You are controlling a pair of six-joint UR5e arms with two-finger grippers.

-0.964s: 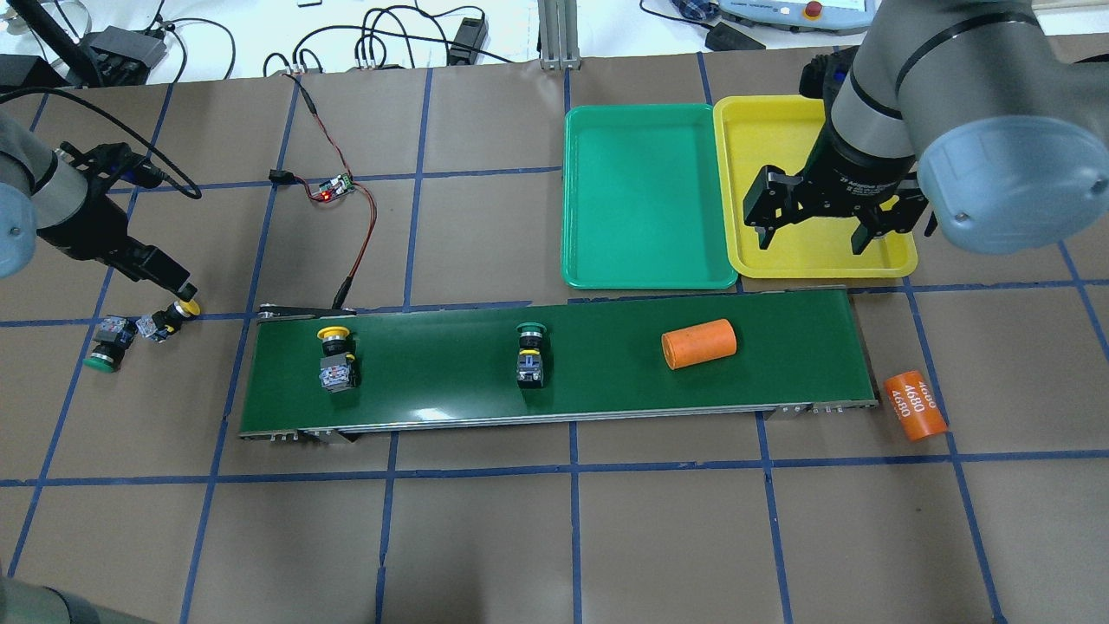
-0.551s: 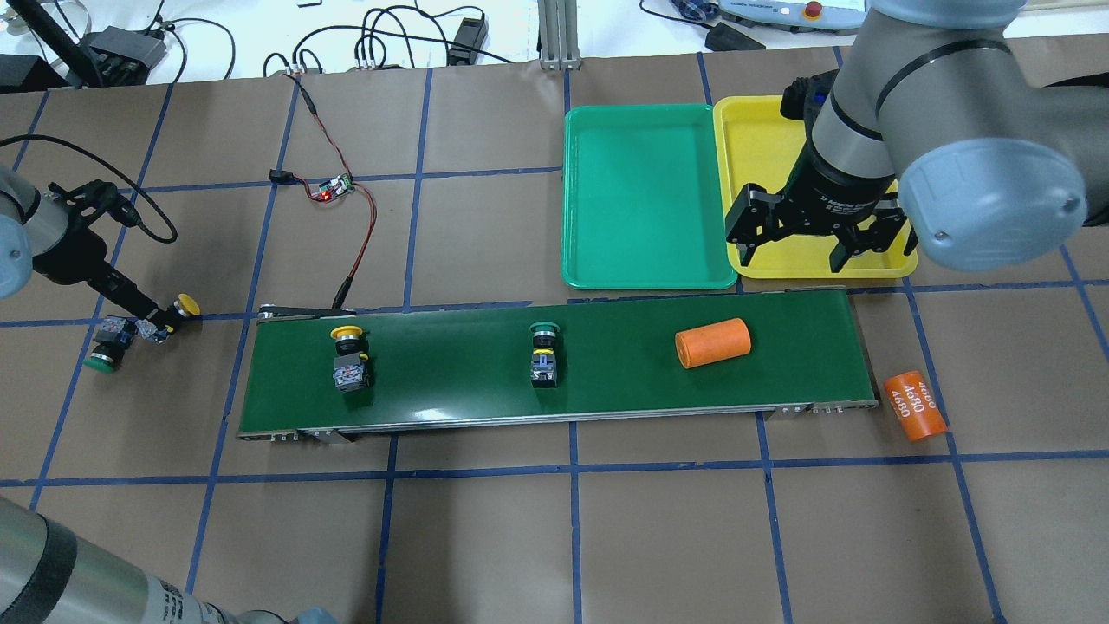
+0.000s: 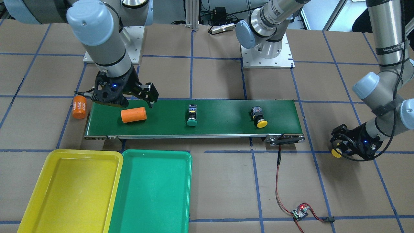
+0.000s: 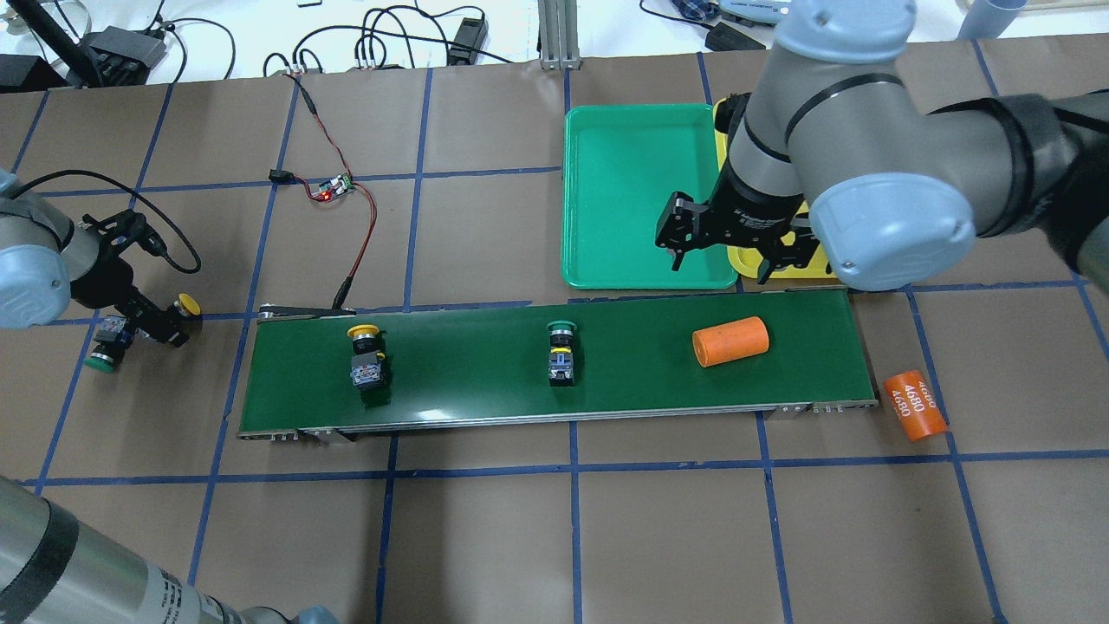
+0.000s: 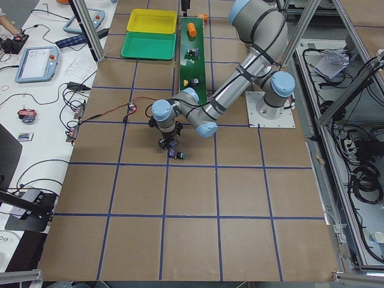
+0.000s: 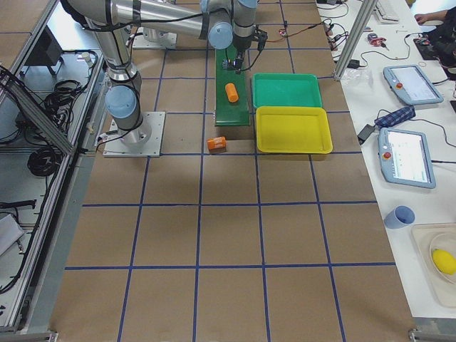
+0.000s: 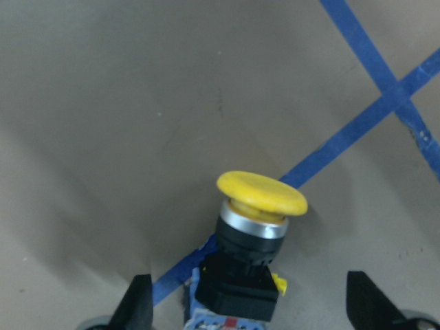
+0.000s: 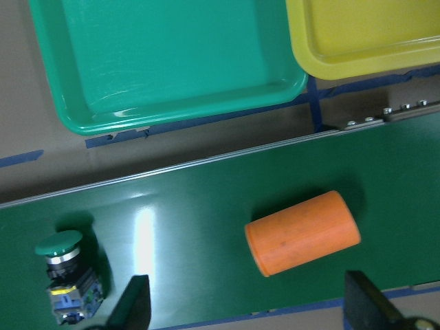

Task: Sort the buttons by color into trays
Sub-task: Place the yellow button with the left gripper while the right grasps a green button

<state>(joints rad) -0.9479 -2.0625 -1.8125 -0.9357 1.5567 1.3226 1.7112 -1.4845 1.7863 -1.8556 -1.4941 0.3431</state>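
A yellow button [image 4: 366,355] near the left end of the conveyor belt [image 4: 468,381], a green button [image 4: 561,351] at its middle and an orange cylinder [image 4: 730,341] toward its right end are shown. On the table [image 4: 485,537], past the belt's left end, a second yellow button [image 7: 261,196] is framed, untouched, by the wide-open left gripper [image 7: 252,309], with a second green button [image 4: 102,357] just beside it. The right gripper [image 4: 721,267], spread wide and holding nothing, is held above the belt's right part, and the green tray [image 4: 624,173] and yellow tray [image 3: 71,187] are set side by side along the belt's far edge.
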